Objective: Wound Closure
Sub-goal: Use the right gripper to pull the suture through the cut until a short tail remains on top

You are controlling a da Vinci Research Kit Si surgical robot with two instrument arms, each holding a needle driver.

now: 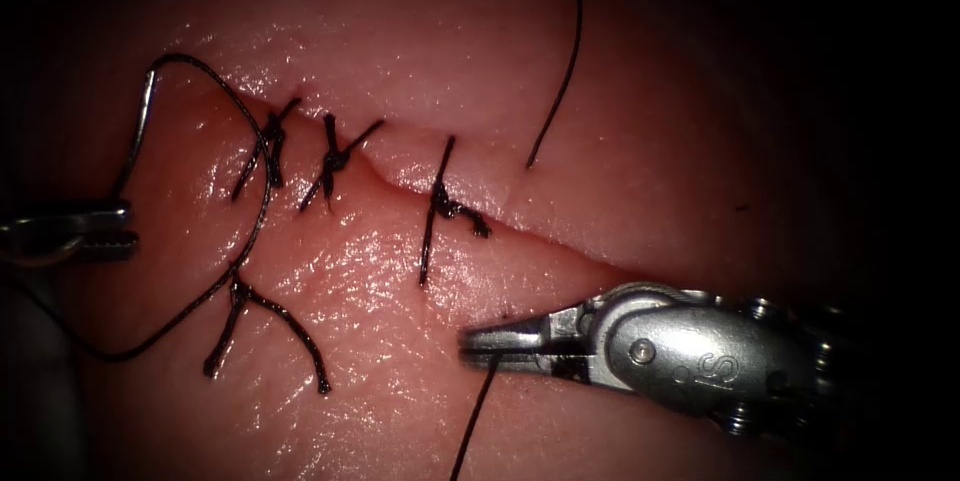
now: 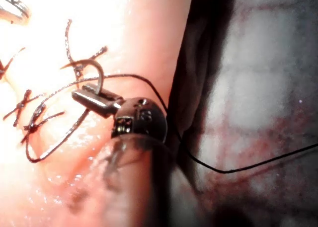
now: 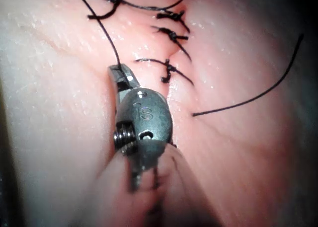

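your left tool (image 1: 95, 231) is sitting at the left edge of the tissue (image 1: 420, 61), jaws pressed together on the needle (image 2: 97, 73) near the middle of its curve; the needle is lying clear of the tissue, not in it. your right tool (image 1: 500, 343) is resting below the cut (image 1: 560, 239), jaws pinched on the thread (image 1: 478, 411). i'm counting three knotted stitches (image 1: 335, 156) across the left and middle of the cut. a fresh strand (image 1: 560, 71) is entering the tissue just right of them, untied. the stretch of cut running right is looking open, so closure is seeming a bit over halfway.
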